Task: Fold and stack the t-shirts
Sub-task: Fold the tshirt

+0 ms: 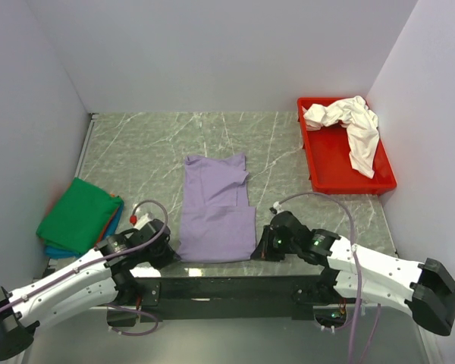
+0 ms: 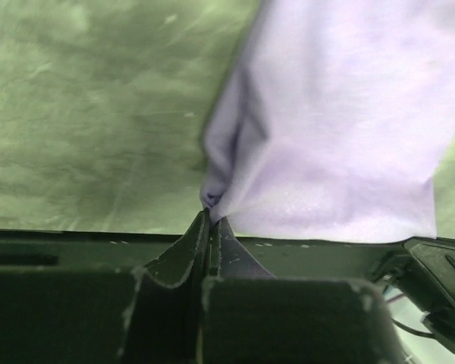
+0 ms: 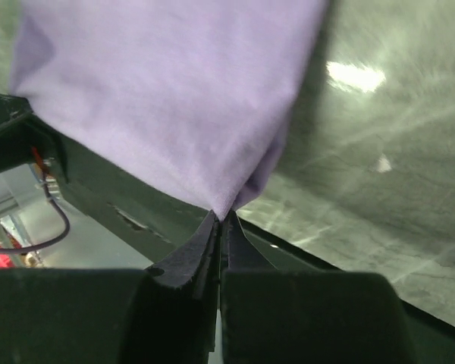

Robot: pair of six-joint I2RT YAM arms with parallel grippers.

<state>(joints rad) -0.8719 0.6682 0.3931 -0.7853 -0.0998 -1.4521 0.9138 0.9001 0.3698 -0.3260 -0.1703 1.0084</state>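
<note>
My left gripper (image 2: 210,216) and right gripper (image 3: 221,218) pinched the near corners of the lavender t-shirt (image 1: 214,205), which seemed limp and light.

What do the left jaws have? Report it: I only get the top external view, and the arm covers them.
Observer: In the left wrist view, the left jaws are shut on the near left corner of the lavender t-shirt, with the cloth bunched at their tips.
Operator: Now report the right side.
Observer: In the right wrist view, the right jaws are shut too, pinching the shirt's other near corner.
Operator: Say how much cloth each one has.
Observer: Both hold only a small pinch of cloth at the very tips.
</note>
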